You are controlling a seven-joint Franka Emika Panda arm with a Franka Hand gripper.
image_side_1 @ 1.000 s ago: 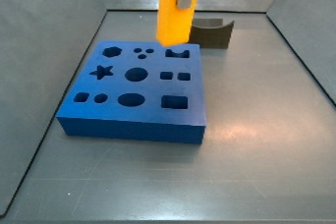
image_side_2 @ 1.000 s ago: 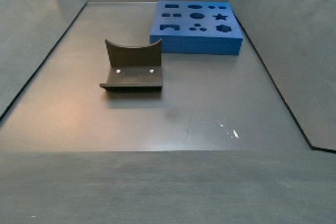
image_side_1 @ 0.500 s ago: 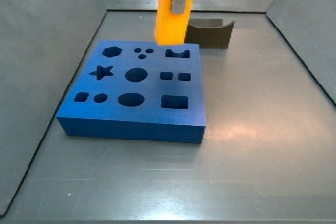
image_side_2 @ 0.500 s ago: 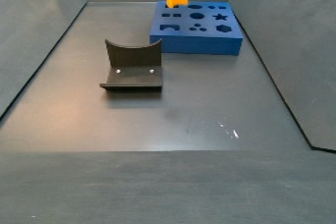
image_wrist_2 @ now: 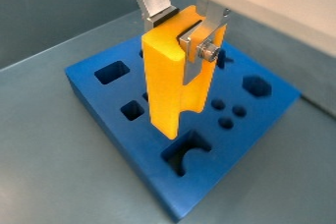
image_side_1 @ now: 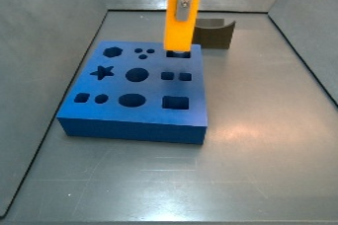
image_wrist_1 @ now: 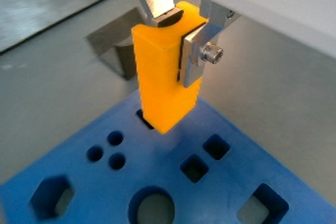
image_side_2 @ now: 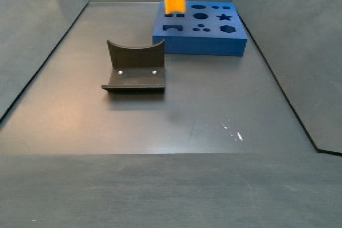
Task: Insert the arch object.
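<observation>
My end effector [image_wrist_1: 179, 29] is closed tight on the top of the arch object [image_wrist_1: 167, 76], holding it upright over the blue board [image_wrist_2: 132, 135], at the board's twelve o'clock edge.

Both wrist views close, looking down past gripper [image_wrist_1: 176, 31] onto blue board [image_wrist_2: 125, 144], both side views high, opposite ends, sharing board.
</observation>
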